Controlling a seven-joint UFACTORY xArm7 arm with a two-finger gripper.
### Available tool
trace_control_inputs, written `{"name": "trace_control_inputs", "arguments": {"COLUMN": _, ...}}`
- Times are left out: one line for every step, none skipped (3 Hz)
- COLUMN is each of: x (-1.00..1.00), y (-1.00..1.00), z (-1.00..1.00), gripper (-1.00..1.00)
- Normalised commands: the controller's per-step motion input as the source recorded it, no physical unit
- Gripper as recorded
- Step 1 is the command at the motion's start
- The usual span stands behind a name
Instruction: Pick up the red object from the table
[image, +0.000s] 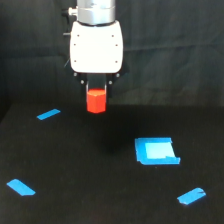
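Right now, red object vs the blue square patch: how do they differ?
Colour: the red object is red-orange; the blue square patch is blue with a paler centre.
Shape: the red object is a chunky short block; the patch is flat.
Position: the red object sits between the end effector fingers, apparently above the table; the patch lies on it, toward the exterior view's right.

The arm hangs straight down, its white wrist body vertical, its pincer (96, 90) clamped shut around a small block.

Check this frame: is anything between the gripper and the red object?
Nothing visible. The red object already sits between the fingers of the gripper, apparently lifted off the table, with no other item around it.
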Motion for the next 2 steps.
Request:
{"name": "trace_control_inputs", "arguments": {"x": 0.07, "y": -0.02, "z": -0.03, "gripper": -0.94}}
{"name": "trace_control_inputs", "arguments": {"x": 0.06, "y": -0.02, "z": -0.03, "gripper": -1.0}}
